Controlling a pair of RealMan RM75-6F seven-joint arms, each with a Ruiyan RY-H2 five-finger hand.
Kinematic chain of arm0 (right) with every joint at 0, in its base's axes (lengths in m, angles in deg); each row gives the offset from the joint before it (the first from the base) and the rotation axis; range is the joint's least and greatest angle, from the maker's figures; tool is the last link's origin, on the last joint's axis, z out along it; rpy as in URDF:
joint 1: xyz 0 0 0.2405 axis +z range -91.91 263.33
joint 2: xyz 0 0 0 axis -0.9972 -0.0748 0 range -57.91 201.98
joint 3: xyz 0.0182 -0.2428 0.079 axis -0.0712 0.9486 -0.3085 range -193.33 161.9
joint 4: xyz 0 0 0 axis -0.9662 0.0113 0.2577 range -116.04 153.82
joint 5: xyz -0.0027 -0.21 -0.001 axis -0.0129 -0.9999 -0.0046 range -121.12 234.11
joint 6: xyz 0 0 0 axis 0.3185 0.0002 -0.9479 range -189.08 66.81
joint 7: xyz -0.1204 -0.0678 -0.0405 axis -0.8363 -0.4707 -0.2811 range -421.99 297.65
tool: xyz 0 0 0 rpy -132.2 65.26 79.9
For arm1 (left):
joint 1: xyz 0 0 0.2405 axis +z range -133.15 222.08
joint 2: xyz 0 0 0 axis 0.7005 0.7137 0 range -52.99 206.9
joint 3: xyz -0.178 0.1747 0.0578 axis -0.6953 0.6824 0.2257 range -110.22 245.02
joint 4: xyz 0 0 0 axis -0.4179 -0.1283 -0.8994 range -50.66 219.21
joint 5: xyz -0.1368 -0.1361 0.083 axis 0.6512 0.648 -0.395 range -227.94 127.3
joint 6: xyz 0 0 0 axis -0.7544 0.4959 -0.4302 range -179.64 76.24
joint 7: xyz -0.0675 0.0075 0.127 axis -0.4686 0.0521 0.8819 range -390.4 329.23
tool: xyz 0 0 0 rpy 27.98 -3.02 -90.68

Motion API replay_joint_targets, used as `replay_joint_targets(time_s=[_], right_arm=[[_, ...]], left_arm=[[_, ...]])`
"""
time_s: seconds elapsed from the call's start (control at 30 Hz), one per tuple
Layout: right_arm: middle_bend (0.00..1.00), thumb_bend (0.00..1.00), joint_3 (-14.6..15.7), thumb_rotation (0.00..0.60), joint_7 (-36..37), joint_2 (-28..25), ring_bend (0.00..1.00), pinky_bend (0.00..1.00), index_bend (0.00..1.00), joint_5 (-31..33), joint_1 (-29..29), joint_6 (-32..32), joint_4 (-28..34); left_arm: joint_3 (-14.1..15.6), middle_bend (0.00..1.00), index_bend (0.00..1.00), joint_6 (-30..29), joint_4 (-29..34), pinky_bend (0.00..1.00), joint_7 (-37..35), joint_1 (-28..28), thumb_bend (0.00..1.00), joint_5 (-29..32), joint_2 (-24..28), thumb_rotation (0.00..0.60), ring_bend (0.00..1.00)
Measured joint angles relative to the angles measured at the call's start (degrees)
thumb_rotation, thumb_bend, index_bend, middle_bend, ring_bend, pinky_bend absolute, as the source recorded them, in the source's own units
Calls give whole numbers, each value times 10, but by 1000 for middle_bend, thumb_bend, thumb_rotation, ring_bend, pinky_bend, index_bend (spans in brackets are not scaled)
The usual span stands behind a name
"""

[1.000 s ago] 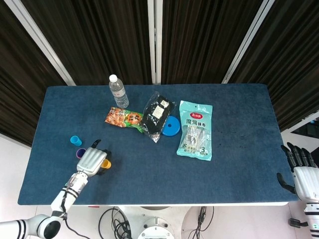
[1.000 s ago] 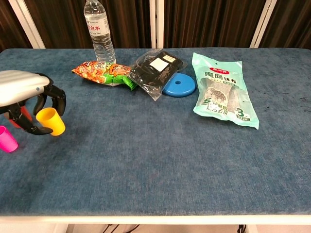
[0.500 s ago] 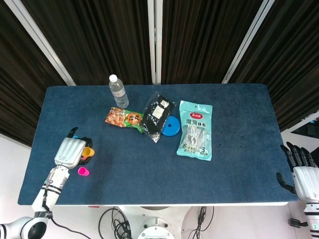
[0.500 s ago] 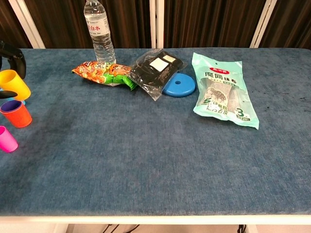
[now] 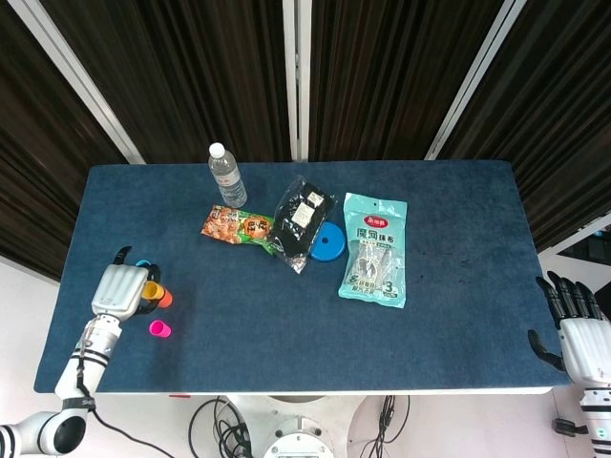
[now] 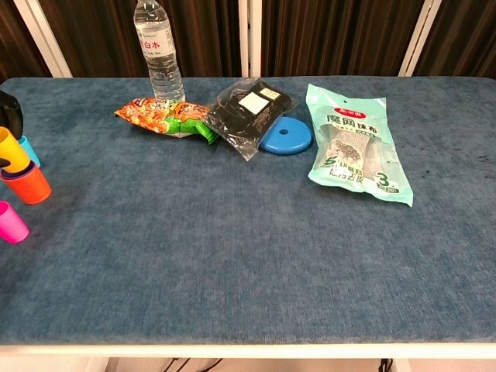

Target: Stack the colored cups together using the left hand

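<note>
overhead, the left hand [image 5: 119, 289] sits near the left edge of the blue cloth-covered worktop [image 5: 458, 296], its fingers wrapped around a small yellow plastic cup [image 6: 11, 149]. in the chest view that yellow cup stands tilted with its lower end inside the mouth of an orange plastic cup [image 6: 28, 184], which has a dark purple rim and rests on the worktop. a small cyan plastic cup [image 6: 29, 150] stands just behind them, partly hidden. a pink plastic cup [image 5: 159, 328] stands on its own nearer the front edge, apart from the others, and nothing touches it.

the right hand [image 5: 580, 334] hangs off the right end of the worktop, fingers spread and holding nothing.

further back, a clear plastic water bottle with a white cap [image 5: 226, 176] stands upright. beside it lies an orange and green snack packet [image 5: 237, 226], touching a black bag with a white label [image 5: 303, 218]. that bag partly covers a round blue plastic lid [image 5: 329, 243]. just right of the lid lies a pale green packet printed with a large 3 [image 5: 375, 249], flat on the cloth.
</note>
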Motion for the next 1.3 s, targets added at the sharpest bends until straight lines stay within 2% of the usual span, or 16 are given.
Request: replay_joint_targets(time_s=[0.23, 0.47, 0.67, 0.8, 0.97, 1.13, 1.3], right_arm=[[0, 327, 1, 600, -1, 0, 0, 0, 0, -1, 0, -1, 0], [0, 327, 0, 600, 0, 0, 0, 0, 0, 1, 0, -1, -1], [0, 327, 0, 600, 1, 0, 0, 0, 0, 1, 0, -1, -3], [0, 327, 0, 600, 1, -1, 0, 0, 0, 1, 0, -1, -2], [0, 327, -1, 600, -3, -3, 0, 0, 0, -5, 1, 2, 5], [0, 327, -1, 600, -6, -7, 0, 0, 0, -12, 1, 8, 13], [0, 327, -3, 600, -2, -12, 0, 0, 0, -7, 0, 9, 13]], left_arm=[[-1, 470, 455, 11, -15, 105, -4, -1, 260, 14, -5, 600, 561], [-2, 404, 333, 17, -23, 102, -5, -2, 259, 22, -9, 600, 529], [-3, 323, 249, 12, -20, 92, -13, 0, 239, 16, -8, 600, 433], [-8, 324, 257, -15, -24, 105, -5, 2, 232, 4, -11, 600, 430], [-35, 324, 264, -48, -42, 118, 31, -5, 225, 19, -28, 600, 426], [-58, 324, 264, 1, -87, 118, 32, -26, 218, 73, -41, 600, 426], [-62, 325, 265, 53, -119, 113, 41, -45, 209, 124, -50, 600, 425]])
